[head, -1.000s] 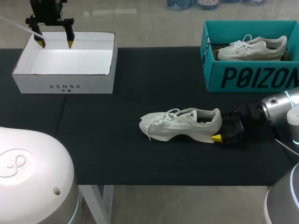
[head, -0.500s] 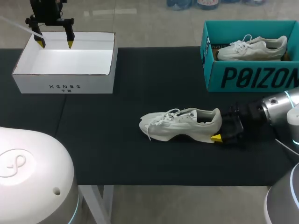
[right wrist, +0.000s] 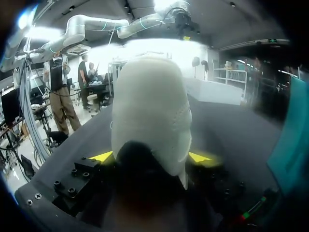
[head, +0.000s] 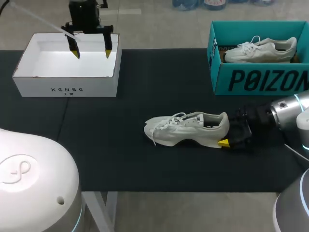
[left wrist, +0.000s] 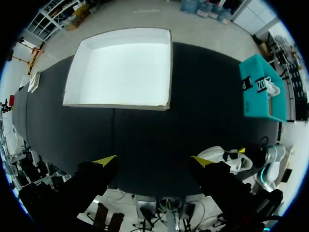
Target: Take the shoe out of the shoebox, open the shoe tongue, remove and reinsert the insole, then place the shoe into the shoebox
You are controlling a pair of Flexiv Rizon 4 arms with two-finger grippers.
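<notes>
While the right fingers [head: 223, 142] clamp the heel of the white fabric shoe [head: 186, 129] lying right of the table's [head: 145, 169] middle, the left fingers [head: 108, 50], spread and empty above the stiff white box [head: 65, 89] at the far left corner, should cross over and peel the soft tongue [head: 192, 117] forward gently.
</notes>
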